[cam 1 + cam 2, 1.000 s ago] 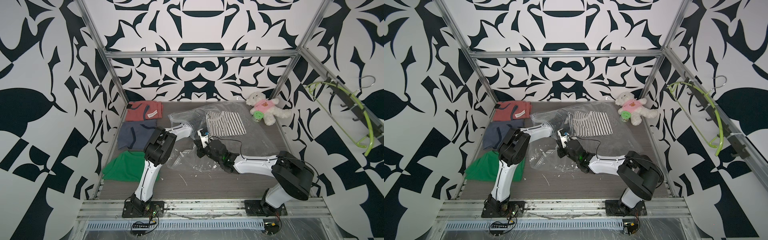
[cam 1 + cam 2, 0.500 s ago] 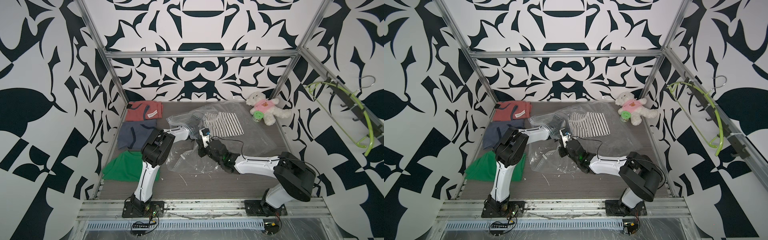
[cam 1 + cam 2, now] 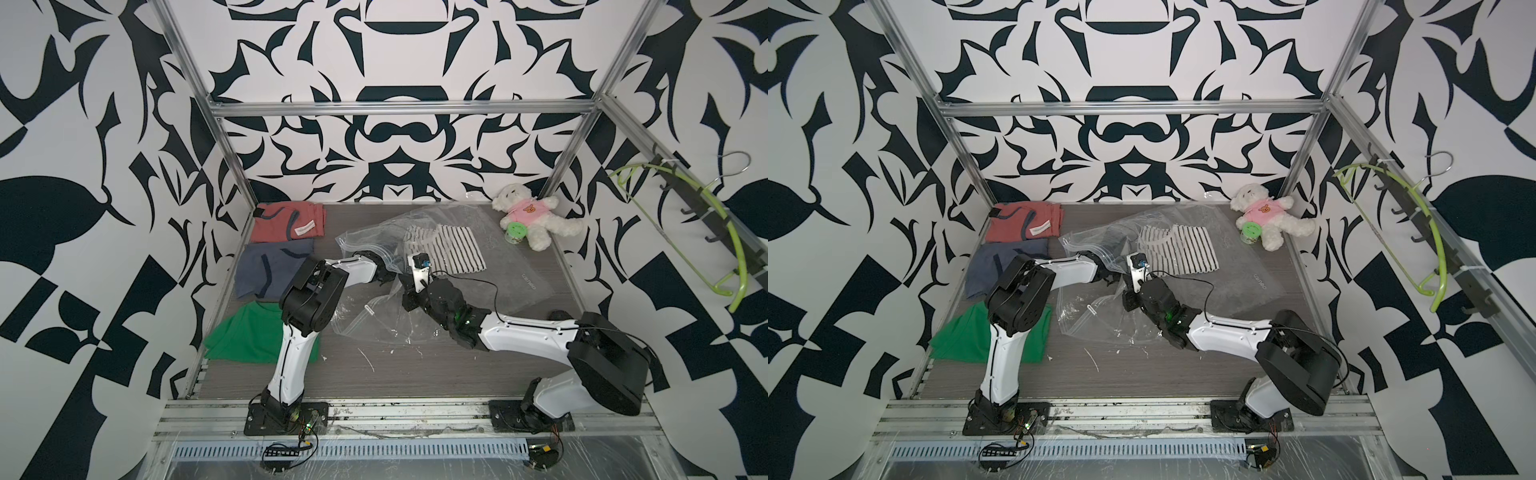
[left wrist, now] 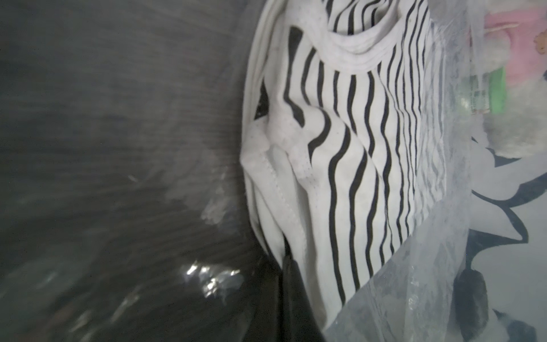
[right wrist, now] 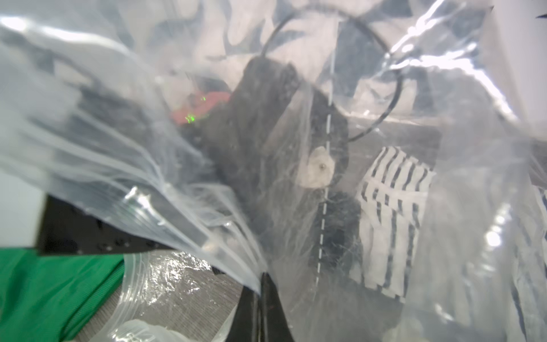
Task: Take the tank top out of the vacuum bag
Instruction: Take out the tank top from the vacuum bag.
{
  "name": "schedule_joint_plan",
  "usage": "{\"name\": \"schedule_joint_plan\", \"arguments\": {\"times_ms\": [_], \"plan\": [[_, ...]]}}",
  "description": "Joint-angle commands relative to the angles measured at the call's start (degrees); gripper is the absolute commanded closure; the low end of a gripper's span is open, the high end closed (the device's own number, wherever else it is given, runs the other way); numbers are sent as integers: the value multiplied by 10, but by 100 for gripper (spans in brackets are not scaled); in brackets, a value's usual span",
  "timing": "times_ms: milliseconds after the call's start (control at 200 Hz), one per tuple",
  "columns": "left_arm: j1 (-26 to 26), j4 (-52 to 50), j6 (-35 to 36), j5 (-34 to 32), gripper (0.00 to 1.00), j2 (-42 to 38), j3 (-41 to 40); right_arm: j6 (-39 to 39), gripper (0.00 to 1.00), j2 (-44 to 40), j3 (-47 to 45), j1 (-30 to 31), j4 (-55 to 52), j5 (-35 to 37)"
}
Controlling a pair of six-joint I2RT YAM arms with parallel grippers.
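Left end effector (image 4: 284, 263) tight on one tank top (image 3: 457, 249) — right end effector (image 5: 262, 279) on one vacuum bag (image 3: 370, 232).

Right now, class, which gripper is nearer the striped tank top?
Left. The left gripper is shut on the white edge of the tank top, inside the vacuum bag. The right gripper is apart from it, pinching the bag's plastic.

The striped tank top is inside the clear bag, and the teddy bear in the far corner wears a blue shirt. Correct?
The colour is wrong: the teddy bear wears a pink shirt, seen in both top views. The striped tank top is inside the clear bag.
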Motion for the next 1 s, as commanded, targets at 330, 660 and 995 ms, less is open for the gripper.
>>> {"name": "schedule_joint_plan", "arguments": {"times_ms": [330, 660, 995], "plan": [[6, -47, 55, -26, 100, -81, -43, 63, 100, 27, 131, -9, -157, 73], [23, -61, 42, 11, 100, -121, -51, 153, 100, 80, 200, -15, -274, 87], [26, -25, 54, -12, 100, -104, -112, 190, 100, 66, 219, -52, -320, 63]]}}
